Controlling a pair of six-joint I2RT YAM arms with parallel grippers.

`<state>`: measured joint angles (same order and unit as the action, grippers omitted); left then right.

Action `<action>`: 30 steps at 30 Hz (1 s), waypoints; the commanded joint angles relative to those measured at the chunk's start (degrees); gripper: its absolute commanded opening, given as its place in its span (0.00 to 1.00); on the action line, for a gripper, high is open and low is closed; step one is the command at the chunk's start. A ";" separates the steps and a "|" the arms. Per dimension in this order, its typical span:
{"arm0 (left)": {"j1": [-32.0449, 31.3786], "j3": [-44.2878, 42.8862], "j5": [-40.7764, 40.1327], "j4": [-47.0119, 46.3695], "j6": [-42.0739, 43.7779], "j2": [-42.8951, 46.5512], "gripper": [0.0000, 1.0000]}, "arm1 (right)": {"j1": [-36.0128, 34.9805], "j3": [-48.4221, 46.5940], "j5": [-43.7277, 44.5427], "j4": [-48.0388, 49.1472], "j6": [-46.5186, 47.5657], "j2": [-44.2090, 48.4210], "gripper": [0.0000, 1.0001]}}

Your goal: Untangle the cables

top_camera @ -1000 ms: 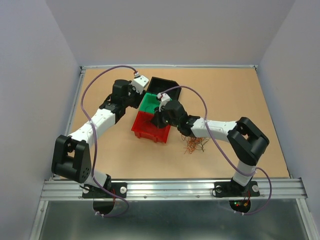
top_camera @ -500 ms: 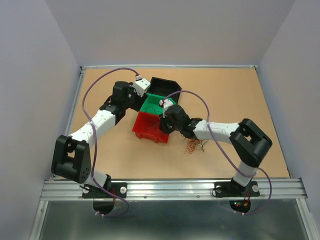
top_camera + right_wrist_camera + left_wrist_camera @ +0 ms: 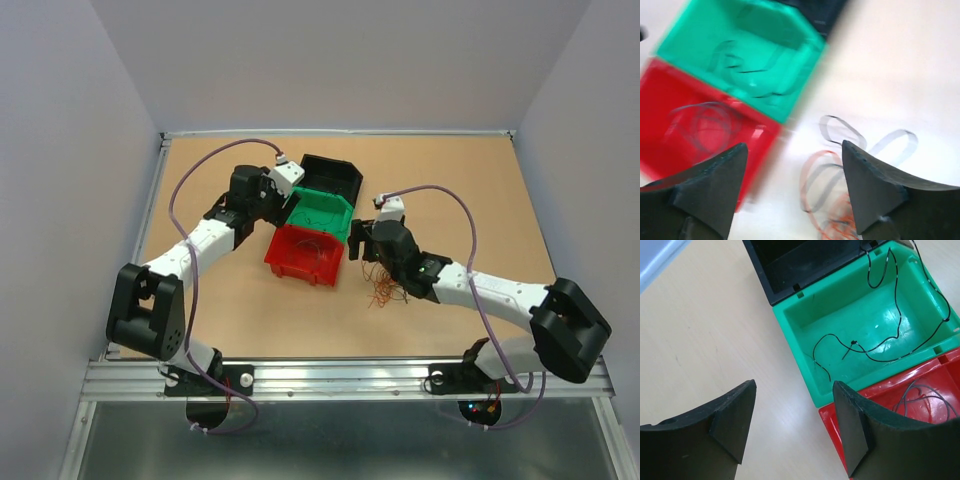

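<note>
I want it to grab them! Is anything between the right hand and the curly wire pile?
Nothing visible does. The open right hand hangs right by the clump of thin reddish-brown and dark curly wires; the red plastic bin sits off to its side.
</note>
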<state>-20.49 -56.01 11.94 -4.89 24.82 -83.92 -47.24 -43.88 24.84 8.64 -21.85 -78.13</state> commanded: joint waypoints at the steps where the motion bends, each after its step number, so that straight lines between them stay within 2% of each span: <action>1: -0.69 -2.43 -1.04 0.05 -0.12 -4.04 0.74 | 2.24 3.27 14.18 -4.25 -6.01 5.35 0.84; 6: -0.69 -4.54 -1.31 0.58 -0.73 -8.36 0.74 | 9.35 6.17 12.17 -5.04 -8.21 7.20 0.86; 9: -0.78 -6.04 -0.78 1.54 -1.09 -11.08 0.67 | 14.10 5.56 7.95 -5.04 -8.12 4.05 0.84; 11: -0.69 -6.74 -0.96 2.07 -1.09 -12.06 0.56 | 16.12 4.60 4.35 -4.95 -7.69 0.71 0.81; 14: -0.78 -7.01 -0.96 2.51 -0.47 -12.32 0.32 | 16.39 1.87 0.83 -3.64 -5.85 -3.85 0.77; 19: -0.69 -6.75 -0.61 2.78 0.76 -11.53 0.21 | 16.48 0.28 -7.07 0.49 -3.38 -6.77 0.69; 20: -0.60 -6.66 -0.61 2.86 1.19 -11.53 0.17 | 16.40 0.28 -8.74 0.76 -3.20 -6.95 0.66; 21: -0.69 -6.66 -0.78 2.95 1.20 -11.53 0.16 | 16.39 0.28 -9.28 0.93 -3.03 -6.86 0.62; 23: -0.69 -6.92 -0.78 2.95 1.11 -11.62 0.18 | 16.39 0.81 -10.07 0.94 -3.03 -6.34 0.60; 25: -0.69 -6.92 -0.96 3.04 0.67 -11.62 0.26 | 16.48 1.34 -10.86 1.02 -2.76 -5.20 0.51; 26: -0.69 -6.92 -1.13 2.95 0.76 -11.53 0.35 | 16.48 1.77 -10.95 1.11 -2.68 -4.67 0.45; 27: -0.69 -6.83 -1.13 2.86 0.58 -11.36 0.39 | 16.40 2.13 -11.13 1.29 -2.59 -4.23 0.32; 29: -0.69 -6.48 -1.22 2.43 0.15 -10.83 0.46 | 16.39 2.65 -12.09 1.64 -2.41 -2.56 0.19; 30: -0.60 -6.39 -1.40 2.34 0.06 -10.74 0.48 | 16.39 3.35 -12.27 2.07 -2.24 -1.86 0.07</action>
<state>-21.02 -60.90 11.05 -2.24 25.02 -96.64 -30.81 -39.64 14.74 6.55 -25.12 -83.68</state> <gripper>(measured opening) 0.452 0.211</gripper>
